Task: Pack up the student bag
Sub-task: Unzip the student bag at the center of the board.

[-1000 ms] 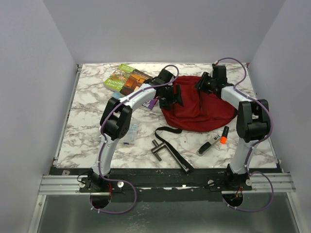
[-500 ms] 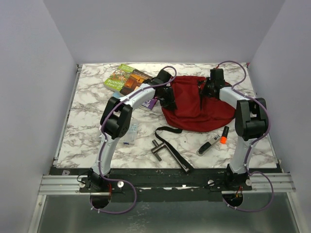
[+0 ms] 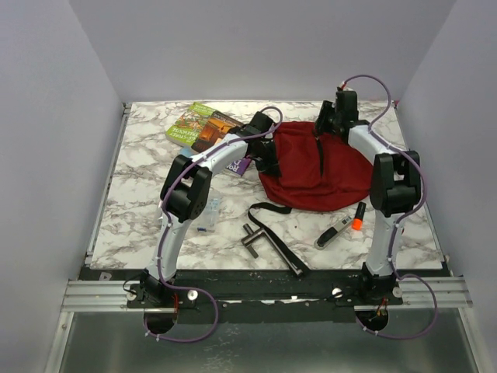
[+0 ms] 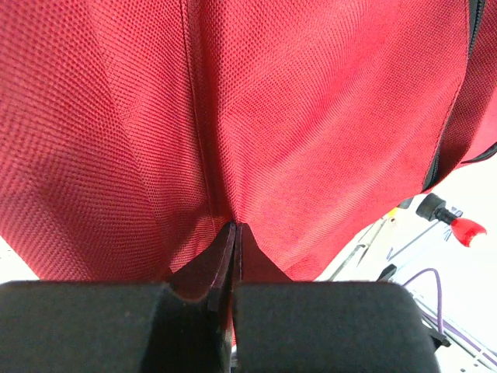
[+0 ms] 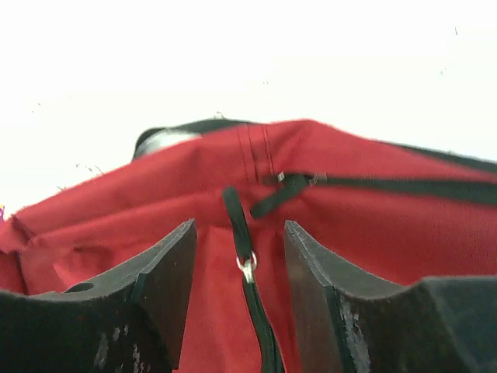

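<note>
Dark-red student bag (image 3: 304, 179) lies long axis left-right; left gripper (image 4: 233, 228) pinches its fabric, right gripper (image 5: 239, 229) spread.

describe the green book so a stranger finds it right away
Find the big dark-red student bag on the marble table. Left of it, near the far edge, lies the green book, flat. Nothing else there has a green printed cover.

Marble table (image 3: 140, 194): student bag (image 3: 318, 175), books (image 3: 198, 128), clear pouch (image 3: 210, 212), orange-capped marker (image 3: 359, 216).
</note>
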You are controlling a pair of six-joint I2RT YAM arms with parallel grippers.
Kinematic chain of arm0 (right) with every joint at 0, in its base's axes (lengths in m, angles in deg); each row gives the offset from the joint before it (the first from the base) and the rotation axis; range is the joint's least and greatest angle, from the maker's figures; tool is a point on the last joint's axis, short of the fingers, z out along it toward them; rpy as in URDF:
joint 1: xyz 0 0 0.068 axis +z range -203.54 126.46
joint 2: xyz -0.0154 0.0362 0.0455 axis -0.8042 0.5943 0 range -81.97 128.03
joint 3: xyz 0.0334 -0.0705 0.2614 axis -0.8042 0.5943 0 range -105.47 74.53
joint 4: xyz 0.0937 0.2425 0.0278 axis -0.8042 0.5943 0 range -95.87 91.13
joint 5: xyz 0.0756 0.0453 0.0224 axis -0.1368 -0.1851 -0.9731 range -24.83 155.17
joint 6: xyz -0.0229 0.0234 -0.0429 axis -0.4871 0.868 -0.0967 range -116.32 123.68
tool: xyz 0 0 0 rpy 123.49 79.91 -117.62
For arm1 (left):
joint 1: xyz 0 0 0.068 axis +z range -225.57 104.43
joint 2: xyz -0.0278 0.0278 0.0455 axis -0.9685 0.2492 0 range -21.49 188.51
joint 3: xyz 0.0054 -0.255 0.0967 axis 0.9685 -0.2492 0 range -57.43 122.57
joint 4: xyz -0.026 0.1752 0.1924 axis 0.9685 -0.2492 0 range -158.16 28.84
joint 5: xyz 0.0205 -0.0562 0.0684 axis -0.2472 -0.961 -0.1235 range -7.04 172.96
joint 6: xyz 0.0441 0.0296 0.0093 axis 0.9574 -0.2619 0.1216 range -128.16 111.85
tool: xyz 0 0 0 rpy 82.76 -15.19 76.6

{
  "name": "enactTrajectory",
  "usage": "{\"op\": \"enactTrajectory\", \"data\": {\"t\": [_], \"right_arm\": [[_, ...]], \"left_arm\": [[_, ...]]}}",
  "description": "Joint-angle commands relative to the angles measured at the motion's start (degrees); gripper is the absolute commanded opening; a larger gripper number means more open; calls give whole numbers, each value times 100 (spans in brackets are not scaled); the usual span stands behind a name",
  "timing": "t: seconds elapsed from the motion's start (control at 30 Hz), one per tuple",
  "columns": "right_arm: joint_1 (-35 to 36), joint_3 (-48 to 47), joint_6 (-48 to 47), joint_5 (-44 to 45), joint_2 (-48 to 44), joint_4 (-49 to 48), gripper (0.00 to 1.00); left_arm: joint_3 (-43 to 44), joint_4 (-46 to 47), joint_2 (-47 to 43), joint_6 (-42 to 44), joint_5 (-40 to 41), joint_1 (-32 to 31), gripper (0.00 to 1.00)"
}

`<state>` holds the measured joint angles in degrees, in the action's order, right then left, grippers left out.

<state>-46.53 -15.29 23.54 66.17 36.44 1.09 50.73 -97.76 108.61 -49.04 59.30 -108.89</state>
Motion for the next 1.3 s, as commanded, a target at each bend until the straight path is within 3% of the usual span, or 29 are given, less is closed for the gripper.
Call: {"op": "enactTrajectory", "data": {"t": [0.0, 0.4, 0.97, 1.17, 1.27], "right_arm": [[-10, -775, -592, -252, 581, 98, 53], [-7, -1620, -1159, -949, 1295, 431, 47], [90, -1870, -1633, -717, 1751, 789, 46], [121, -2019, -1555, -490, 1694, 985, 29], [149, -1957, -1513, -486, 1493, 1026, 13]], "left_arm": [[100, -146, 22, 119, -219, 55, 0], [197, -140, 41, 134, -363, 89, 0], [325, -137, 104, 89, -469, 98, 0], [303, -136, 119, 0, -423, 124, 0], [305, -120, 134, -97, -392, 142, 0]]}}
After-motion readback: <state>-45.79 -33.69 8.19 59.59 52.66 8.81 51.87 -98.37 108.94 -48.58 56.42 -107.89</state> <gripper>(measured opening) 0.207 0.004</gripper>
